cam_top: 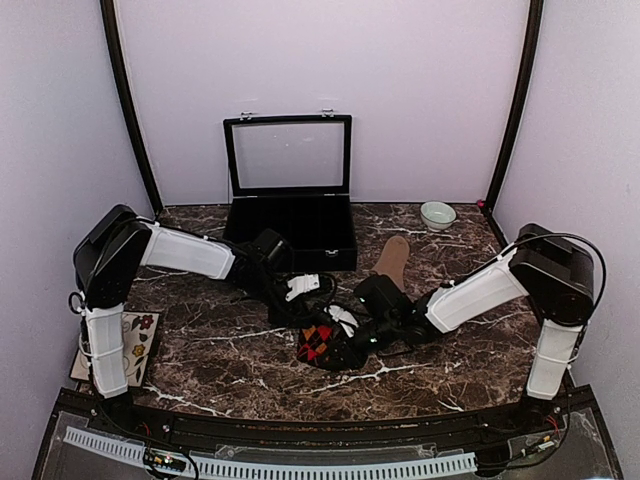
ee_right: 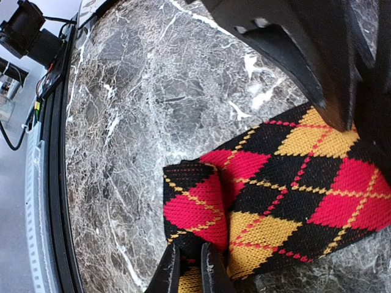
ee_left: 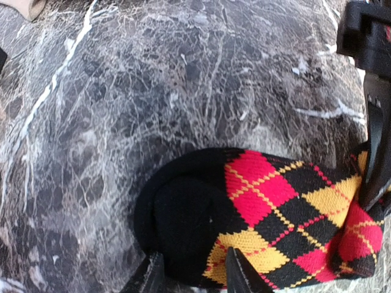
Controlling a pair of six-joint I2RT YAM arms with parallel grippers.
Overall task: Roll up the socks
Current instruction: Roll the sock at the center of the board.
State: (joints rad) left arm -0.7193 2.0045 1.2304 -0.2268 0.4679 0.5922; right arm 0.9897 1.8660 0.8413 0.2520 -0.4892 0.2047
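Two grippers hold the argyle sock (cam_top: 318, 343) in the middle of the marble table (cam_top: 215, 355). The left gripper (ee_left: 195, 276) is clamped around its black folded end. The right gripper (ee_right: 189, 271) pinches its edge, fingers nearly together. The tan sock (cam_top: 392, 258) lies flat farther back, beside the black box (cam_top: 300, 235).

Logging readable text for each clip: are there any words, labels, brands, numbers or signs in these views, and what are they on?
No text can be read in any view.
The argyle sock: diamond pattern only, no label showing.
The flowered card at the near left: flower pictures, no legible words.
The small board at the near edge: any markings are too small to read.
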